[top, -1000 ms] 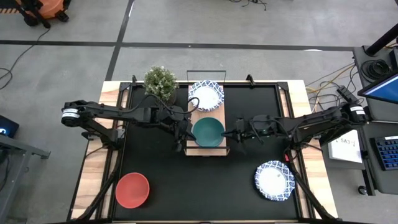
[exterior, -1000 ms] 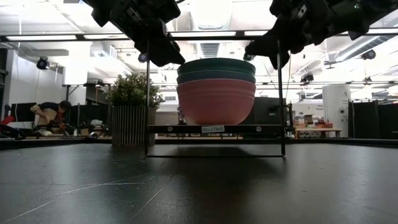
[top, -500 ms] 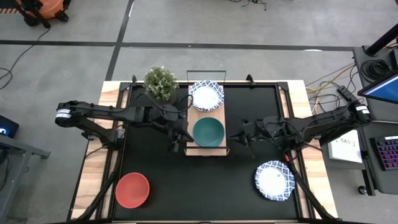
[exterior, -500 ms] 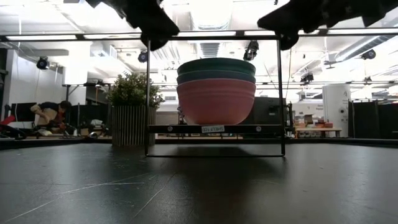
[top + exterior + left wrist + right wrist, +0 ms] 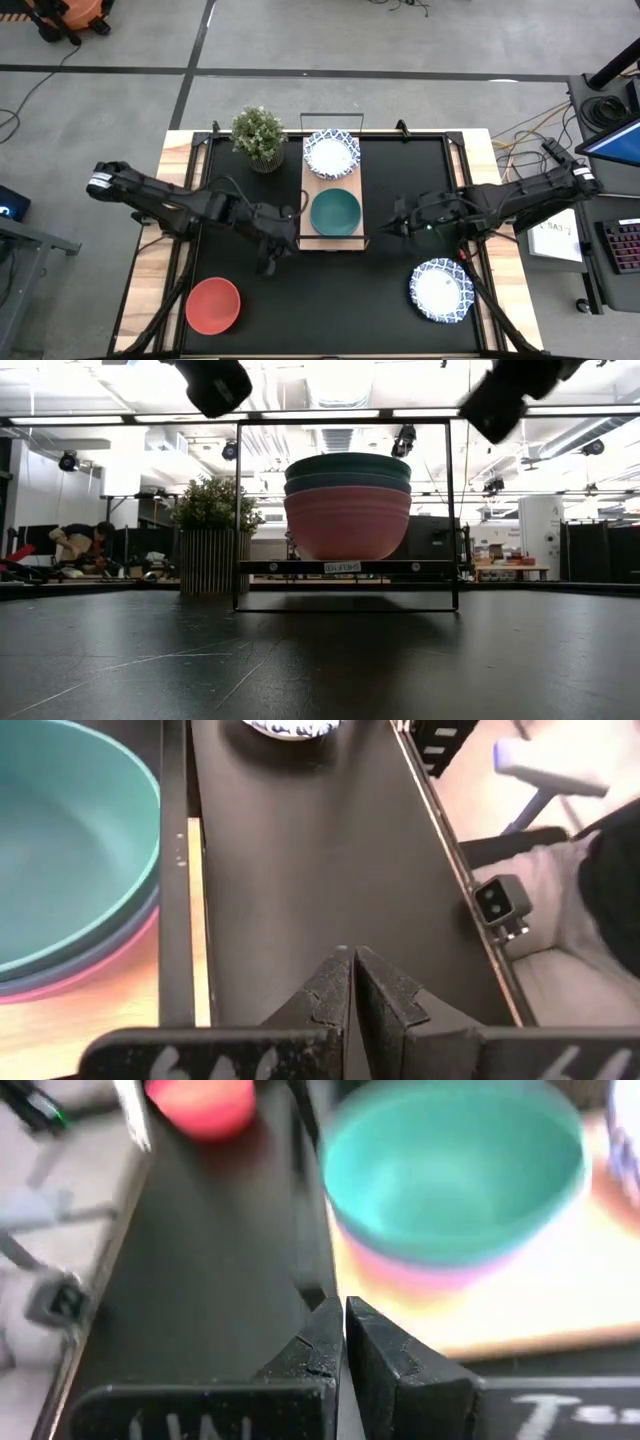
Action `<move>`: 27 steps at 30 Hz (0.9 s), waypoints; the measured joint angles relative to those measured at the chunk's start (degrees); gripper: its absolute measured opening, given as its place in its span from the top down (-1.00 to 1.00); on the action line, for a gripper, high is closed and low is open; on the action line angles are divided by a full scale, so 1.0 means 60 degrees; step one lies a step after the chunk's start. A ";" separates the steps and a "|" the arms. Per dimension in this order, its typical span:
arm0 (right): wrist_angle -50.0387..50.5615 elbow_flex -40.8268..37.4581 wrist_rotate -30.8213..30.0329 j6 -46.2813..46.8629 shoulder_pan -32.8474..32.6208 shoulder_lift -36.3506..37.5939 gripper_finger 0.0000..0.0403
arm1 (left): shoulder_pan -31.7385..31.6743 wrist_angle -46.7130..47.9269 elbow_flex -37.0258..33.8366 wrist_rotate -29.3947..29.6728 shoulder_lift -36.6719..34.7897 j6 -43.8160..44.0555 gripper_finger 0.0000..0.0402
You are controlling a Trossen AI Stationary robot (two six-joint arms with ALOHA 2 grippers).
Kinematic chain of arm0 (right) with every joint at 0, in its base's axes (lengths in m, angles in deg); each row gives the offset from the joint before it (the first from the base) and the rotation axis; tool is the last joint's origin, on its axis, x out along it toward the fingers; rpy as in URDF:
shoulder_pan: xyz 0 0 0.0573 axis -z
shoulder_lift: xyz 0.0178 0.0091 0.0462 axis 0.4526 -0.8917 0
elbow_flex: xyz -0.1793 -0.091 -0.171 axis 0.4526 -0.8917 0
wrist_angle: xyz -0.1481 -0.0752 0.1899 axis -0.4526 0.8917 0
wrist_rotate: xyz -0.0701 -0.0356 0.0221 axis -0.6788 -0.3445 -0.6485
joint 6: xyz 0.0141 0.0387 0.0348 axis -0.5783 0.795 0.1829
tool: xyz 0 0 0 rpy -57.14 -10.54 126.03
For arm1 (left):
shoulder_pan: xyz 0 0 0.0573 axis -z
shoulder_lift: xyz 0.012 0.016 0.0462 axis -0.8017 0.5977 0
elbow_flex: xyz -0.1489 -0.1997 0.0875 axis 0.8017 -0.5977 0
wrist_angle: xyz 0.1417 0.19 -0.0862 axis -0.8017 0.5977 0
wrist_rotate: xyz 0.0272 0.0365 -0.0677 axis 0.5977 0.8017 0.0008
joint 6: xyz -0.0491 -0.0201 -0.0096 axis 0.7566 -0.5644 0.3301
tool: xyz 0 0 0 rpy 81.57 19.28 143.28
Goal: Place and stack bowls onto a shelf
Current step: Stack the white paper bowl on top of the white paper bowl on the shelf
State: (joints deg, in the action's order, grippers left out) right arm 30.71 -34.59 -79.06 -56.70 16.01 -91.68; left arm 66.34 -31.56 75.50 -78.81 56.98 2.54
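- Nearest on the black mat [image 5: 330, 290] sit a red bowl [image 5: 213, 305] at the left corner and a white, blue-rimmed plate [image 5: 441, 290] at the right
- Left gripper [image 5: 268, 262], fingers pressed together and holding nothing, hangs just left of the shelf [image 5: 333, 205]
- Right gripper [image 5: 385, 231], also pressed together and empty, hangs just right of it
- On the shelf a green bowl [image 5: 335, 212] tops a stack [image 5: 347, 505] over blue and pink ones
- Farther along the shelf is another blue-rimmed plate [image 5: 332, 155], with a potted plant [image 5: 258, 133] beside it

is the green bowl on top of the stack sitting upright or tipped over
Upright. The green bowl sits nested level in the stack on the shelf, open side up and empty.
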 joint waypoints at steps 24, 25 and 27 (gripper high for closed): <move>0.5796 0.0465 0.1828 0.3104 -0.1441 -0.2074 0.25 | 0.0377 0.0400 -0.0011 0.0941 -0.0033 -0.1739 1.00; 0.5798 0.0465 0.1886 0.3072 -0.1545 -0.2285 0.19 | 0.0374 0.0488 -0.0016 0.0941 -0.0033 -0.1739 1.00; 0.5796 0.0465 0.2400 0.2780 -0.1738 -0.2698 0.11 | 0.0371 0.0534 -0.0018 0.0954 -0.0037 -0.1735 1.00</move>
State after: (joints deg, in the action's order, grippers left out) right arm 65.48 -31.80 -64.66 -40.02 5.58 -107.87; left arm 68.56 -28.36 75.39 -73.08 56.76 -7.87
